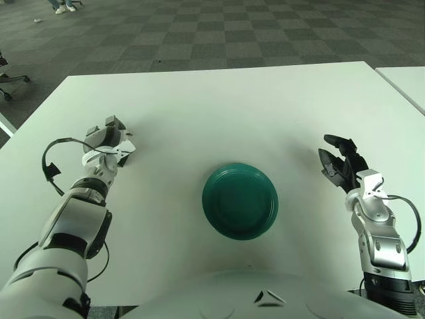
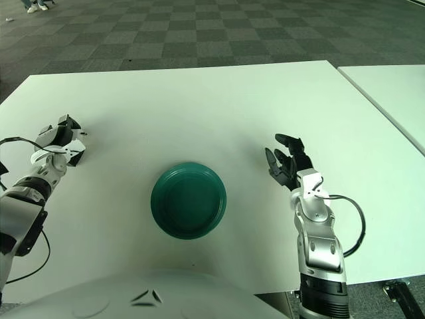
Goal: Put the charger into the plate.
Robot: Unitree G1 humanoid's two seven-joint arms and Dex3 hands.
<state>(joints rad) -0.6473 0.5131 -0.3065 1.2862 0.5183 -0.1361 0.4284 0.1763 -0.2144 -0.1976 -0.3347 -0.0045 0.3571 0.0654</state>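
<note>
The dark green plate (image 1: 240, 200) lies empty on the white table, at the middle near its front edge. My left hand (image 1: 111, 141) is at the table's left, well left of the plate, its fingers curled around a small white block, the charger (image 1: 123, 151), which they mostly hide. It also shows in the right eye view (image 2: 74, 151). My right hand (image 1: 339, 163) is right of the plate, with its black fingers spread and nothing in them.
The white table (image 1: 219, 106) stretches back to a far edge with checkered carpet beyond. A second white table (image 1: 406, 83) stands at the right with a narrow gap between. Black cables loop beside both forearms.
</note>
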